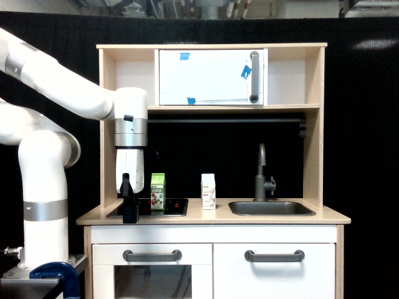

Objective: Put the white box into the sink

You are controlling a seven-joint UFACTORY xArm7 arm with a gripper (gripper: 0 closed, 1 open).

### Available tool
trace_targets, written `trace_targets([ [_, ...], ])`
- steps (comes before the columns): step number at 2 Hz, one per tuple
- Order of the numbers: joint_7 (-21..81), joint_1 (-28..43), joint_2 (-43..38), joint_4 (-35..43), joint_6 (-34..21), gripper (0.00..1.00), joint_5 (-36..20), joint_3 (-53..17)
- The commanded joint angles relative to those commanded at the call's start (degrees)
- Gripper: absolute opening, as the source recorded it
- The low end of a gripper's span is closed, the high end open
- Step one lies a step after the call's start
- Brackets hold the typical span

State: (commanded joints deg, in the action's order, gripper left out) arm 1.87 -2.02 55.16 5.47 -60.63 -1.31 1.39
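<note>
The white box (208,191) stands upright on the wooden countertop (206,217), between the stovetop and the sink. The sink (271,208) is a shallow dark grey basin at the exterior view's right, with a tall faucet (262,174) behind it. My gripper (129,208) hangs at the exterior view's left, over the front left of the stovetop, well left of the white box and apart from it. Its black fingers point down near the surface; the side-on view hides whether they are open or shut. Nothing shows between them.
A green juice carton (158,191) stands on the black stovetop (156,207), just right of my gripper. Wooden side walls and an upper shelf with a white cabinet door (211,77) frame the counter. Drawers with grey handles sit below.
</note>
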Motion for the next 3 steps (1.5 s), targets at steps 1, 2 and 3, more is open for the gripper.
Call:
trace_targets([
  [1,10.41,1.30,3.05,0.32,0.45,1.00,2.73,-4.47],
  [2,31.56,8.32,-8.08,6.92,8.39,1.00,5.75,-12.06],
  [3,49.70,22.96,-24.11,20.89,14.29,1.00,-1.47,-19.85],
])
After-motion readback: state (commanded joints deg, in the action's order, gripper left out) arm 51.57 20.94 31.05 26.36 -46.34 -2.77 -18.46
